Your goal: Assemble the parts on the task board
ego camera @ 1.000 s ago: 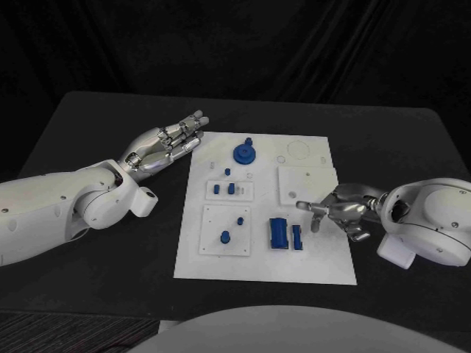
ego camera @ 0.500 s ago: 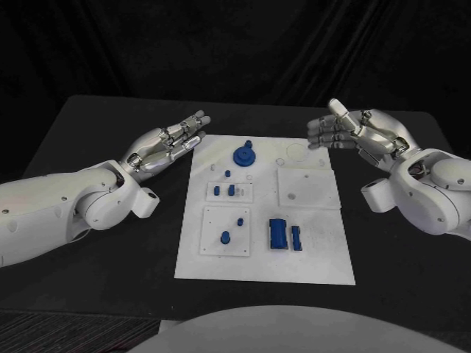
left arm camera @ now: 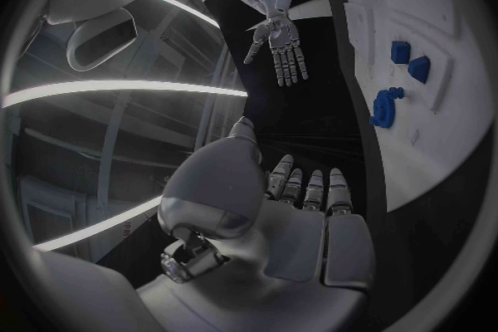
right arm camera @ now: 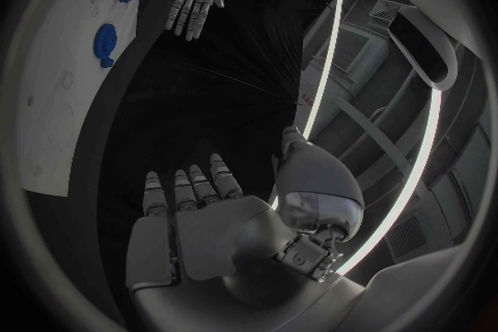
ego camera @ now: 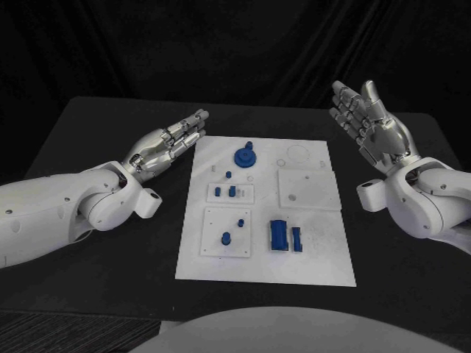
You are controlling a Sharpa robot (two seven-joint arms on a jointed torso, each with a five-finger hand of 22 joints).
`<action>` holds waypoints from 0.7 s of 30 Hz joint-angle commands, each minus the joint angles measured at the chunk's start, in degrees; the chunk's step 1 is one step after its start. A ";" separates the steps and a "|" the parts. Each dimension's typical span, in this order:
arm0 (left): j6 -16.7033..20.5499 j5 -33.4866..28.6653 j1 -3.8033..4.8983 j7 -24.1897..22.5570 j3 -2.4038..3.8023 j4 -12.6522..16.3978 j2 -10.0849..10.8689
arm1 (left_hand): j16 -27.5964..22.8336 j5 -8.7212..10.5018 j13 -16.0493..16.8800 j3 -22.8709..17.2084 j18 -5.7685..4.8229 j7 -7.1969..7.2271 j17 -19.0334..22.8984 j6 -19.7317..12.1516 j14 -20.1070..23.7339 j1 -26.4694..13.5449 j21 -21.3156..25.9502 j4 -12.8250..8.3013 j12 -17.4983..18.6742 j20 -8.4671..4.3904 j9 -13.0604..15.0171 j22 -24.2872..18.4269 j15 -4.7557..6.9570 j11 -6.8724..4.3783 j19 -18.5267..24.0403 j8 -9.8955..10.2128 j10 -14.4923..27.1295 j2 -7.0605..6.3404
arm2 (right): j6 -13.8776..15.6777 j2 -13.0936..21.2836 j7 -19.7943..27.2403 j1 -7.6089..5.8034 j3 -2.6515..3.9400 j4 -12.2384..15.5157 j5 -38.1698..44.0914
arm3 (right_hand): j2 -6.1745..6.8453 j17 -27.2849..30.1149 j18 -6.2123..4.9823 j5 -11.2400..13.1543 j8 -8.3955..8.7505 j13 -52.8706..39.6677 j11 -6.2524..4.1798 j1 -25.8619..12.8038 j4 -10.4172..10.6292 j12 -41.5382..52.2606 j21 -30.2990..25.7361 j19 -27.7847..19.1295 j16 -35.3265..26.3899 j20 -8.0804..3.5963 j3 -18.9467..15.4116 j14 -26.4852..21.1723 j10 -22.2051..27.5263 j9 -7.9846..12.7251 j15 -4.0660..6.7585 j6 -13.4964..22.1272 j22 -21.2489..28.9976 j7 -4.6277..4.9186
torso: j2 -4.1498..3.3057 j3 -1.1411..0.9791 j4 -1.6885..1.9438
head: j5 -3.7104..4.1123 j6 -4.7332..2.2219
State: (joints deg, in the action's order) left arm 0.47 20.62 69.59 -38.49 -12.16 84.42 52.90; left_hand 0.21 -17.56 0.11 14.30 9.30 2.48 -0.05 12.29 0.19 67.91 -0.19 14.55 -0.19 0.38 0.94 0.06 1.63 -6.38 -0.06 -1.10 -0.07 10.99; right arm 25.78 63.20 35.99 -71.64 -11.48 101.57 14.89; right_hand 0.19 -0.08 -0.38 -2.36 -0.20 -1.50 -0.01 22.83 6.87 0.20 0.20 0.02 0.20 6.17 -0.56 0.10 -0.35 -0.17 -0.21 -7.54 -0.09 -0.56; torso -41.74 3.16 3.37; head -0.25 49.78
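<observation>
left hand (ego camera: 167, 144): flat, fingers straight, empty, beside board's left edge | right hand (ego camera: 368, 123): raised, spread wide, empty, off far right corner | white board (ego camera: 321, 257) mid black table (ego camera: 108, 272)

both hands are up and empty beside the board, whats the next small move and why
Probably keep the right hand raised and draw it back to a rest pose level with the left hand. Both it and the left hand are open, holding nothing, off the board's edges, and the right hand has moved up and away from the board, so it looks like it is going back to rest.
</observation>
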 commanded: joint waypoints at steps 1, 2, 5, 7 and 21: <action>2.15 -1.09 -0.45 0.19 0.55 0.33 -0.42 | -0.21 5.74 -0.11 -4.68 -2.82 -2.48 0.05 -3.99 -0.19 -22.23 0.19 -4.76 0.19 -0.38 -0.94 -0.06 -1.63 2.16 0.06 1.10 0.07 -3.60 | 2.24 -1.72 -1.00 1.14 0.98 -1.03 -1.74 | -0.19 0.08 0.38 2.36 0.20 1.50 0.01 -9.43 -2.84 -0.20 -0.20 -0.02 -0.20 -6.17 0.56 -0.10 0.35 0.17 0.21 3.12 0.09 0.56 | 0.72 -0.22 -0.24 | 0.02 -0.97; 2.95 -1.47 -0.62 0.36 0.77 0.43 -0.57 | -0.21 6.20 -0.11 -5.06 -2.89 -2.48 0.05 -4.25 -0.19 -23.98 0.19 -5.13 0.19 -0.38 -0.94 -0.06 -1.63 2.30 0.06 1.10 0.07 -3.87 | 3.01 -2.52 -1.25 1.63 1.49 -1.54 -2.37 | -0.19 0.08 0.38 2.36 0.20 1.50 0.01 -11.59 -6.87 -0.20 -0.20 -0.02 -0.20 -6.17 0.56 -0.10 0.35 0.17 0.21 7.54 0.09 0.56 | 0.99 -0.30 -0.32 | 0.03 -1.37; 6.03 -2.92 -1.29 0.99 1.63 0.82 -1.15 | -0.21 7.46 -0.11 -6.10 -3.77 -2.48 0.05 -5.16 -0.19 -28.89 0.19 -6.18 0.19 -0.38 -0.94 -0.06 -1.63 6.38 0.06 1.10 0.07 -4.67 | 5.96 -5.60 -2.20 3.53 3.41 -3.48 -4.78 | -0.19 0.08 0.38 2.36 0.20 1.50 0.01 -16.25 -6.87 -0.20 -0.20 -0.02 -0.20 -6.17 0.56 -0.10 0.35 0.17 0.21 7.54 0.09 0.56 | 2.04 -0.62 -0.66 | 0.06 -2.91; 9.28 -4.45 -1.99 1.66 2.55 1.22 -1.76 | -0.21 8.47 -0.11 -6.93 -4.38 -2.48 0.05 -5.87 -0.19 -32.75 0.19 -7.00 0.19 -0.38 -0.94 -0.06 -1.63 6.38 0.06 1.10 0.07 -5.28 | 9.08 -8.85 -3.21 5.53 5.44 -5.53 -7.33 | -0.19 0.08 0.38 2.36 0.20 1.50 0.01 -18.76 -6.87 -0.20 -0.20 -0.02 -0.20 -6.17 0.56 -0.10 0.35 0.17 0.21 7.54 0.09 0.56 | 3.15 -0.95 -1.01 | 0.08 -4.54; 34.95 -16.53 -7.54 6.92 9.72 4.45 -6.58 | -0.21 12.46 -0.11 -10.19 -9.30 -2.48 0.05 -12.29 -0.19 -48.22 0.19 -10.26 0.19 -0.38 -0.94 -0.06 -1.63 6.38 0.06 1.10 0.07 -10.99 | 18.34 -18.51 -6.19 11.48 11.48 -11.62 -14.89 | -0.19 0.08 0.38 2.36 0.20 1.50 0.01 -22.83 -6.87 -0.20 -0.20 -0.02 -0.20 -6.17 0.56 -0.10 0.35 0.17 0.21 7.54 0.09 0.56 | 10.00 -2.99 -3.19 | 0.24 -14.58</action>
State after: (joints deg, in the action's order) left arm 25.26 9.28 62.45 -33.63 -2.58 88.51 46.58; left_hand 0.21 -6.97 0.06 5.64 3.01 0.06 -0.08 4.59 -0.13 27.00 -0.19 5.90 -0.19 0.39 0.07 0.06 0.49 -0.69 -0.06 -0.27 -0.09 2.45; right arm 40.49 44.63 31.66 -60.26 -0.08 90.03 2.38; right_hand 0.07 -0.06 -0.41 -0.20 -0.20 -0.05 0.01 0.36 0.15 0.21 0.20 0.01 0.21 0.30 0.00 0.11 -0.20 -0.06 -0.21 -0.19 -0.06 0.00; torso -33.42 0.66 0.71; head -0.03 36.22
